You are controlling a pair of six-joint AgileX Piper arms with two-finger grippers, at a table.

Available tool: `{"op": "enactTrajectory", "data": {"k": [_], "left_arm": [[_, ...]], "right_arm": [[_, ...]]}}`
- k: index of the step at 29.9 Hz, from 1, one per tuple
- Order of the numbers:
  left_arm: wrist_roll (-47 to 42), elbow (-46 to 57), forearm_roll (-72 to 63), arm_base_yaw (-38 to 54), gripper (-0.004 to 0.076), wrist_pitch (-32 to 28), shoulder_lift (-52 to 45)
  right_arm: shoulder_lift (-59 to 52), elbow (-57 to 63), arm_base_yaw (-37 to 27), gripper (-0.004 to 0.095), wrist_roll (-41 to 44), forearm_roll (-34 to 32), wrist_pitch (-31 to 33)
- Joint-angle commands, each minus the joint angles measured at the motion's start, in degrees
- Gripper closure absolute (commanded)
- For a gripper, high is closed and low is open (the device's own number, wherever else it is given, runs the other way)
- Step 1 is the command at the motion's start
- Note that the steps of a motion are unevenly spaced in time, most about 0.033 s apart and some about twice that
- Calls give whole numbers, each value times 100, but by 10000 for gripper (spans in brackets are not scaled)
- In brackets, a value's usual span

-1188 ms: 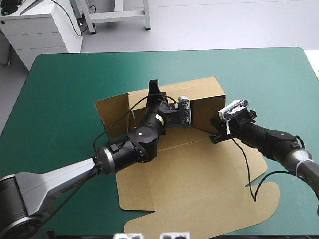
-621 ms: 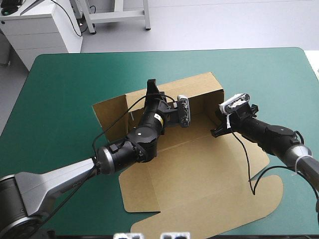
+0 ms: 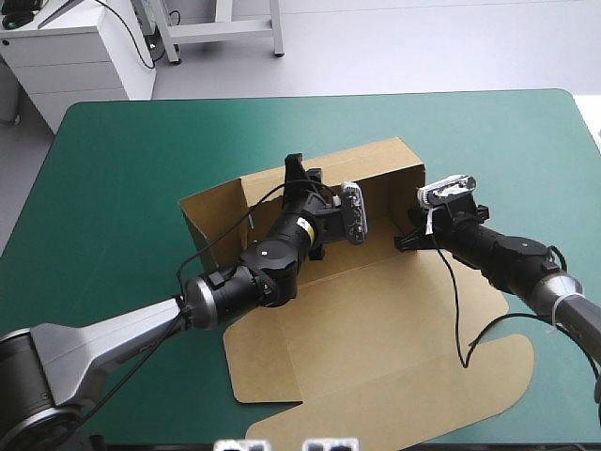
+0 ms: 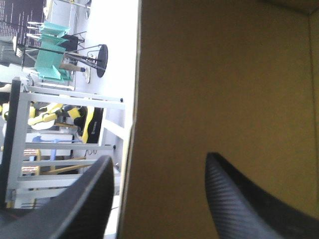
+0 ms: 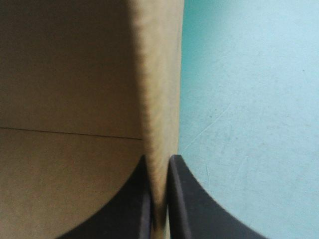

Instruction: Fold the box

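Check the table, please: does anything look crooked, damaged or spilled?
Nothing is damaged or spilled. The box is half folded, and its flap toward the table's left leans outward, not square to the far wall. The right gripper pinches the opposite wall.

You are looking at a robotics lab, not a home or a shop. The left arm (image 3: 103, 338) and the right arm (image 3: 507, 256) are reaching in over a table (image 3: 122, 169) that is wearing a plain teal-green cover, and only the brown box (image 3: 376, 357) is lying on it. Beyond the table's far left corner a white drawer cabinet (image 3: 75, 56) is standing on a bare pale floor (image 3: 423, 47). White metal stand legs (image 3: 225, 28) are rising past the far edge. The left wrist view is looking level into the room, showing a white metal frame (image 4: 65, 97), teal chairs (image 4: 52, 30) and a small round black side table (image 4: 101, 59).
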Motion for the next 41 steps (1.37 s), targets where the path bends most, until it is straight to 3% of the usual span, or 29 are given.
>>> {"op": "enactTrajectory", "data": {"k": [1,11,21,23,26,28,31,34,41], "left_arm": [[-555,-144,208,-116,269,-360,-241],[-636,-144,273,-1018,345,-182,-526],[-1110,-144,165,-1947,399,658,-1063],[-1140,-144,176,-2025,471,910,-1179],[-1147,-144,234,-1966,714,1207,-1392],[-1147,-172,320,-1818,724,1354,-1543],[-1245,-265,423,-1384,724,1452,-1817],[-1357,-443,341,-693,724,1442,-2071],[-1503,-614,-230,976,726,1176,-2621]], "right_arm": [[-204,-194,67,908,209,398,9],[-204,-194,67,907,313,398,-234],[-204,-194,67,908,335,398,-344],[-211,-194,67,908,335,398,-344],[-226,-194,67,908,383,398,-344],[-284,-194,67,908,462,336,-319],[-451,-194,67,908,882,-83,-226],[-649,-201,67,908,1728,-945,-224],[-1061,-238,67,908,4596,-3398,122]]}}
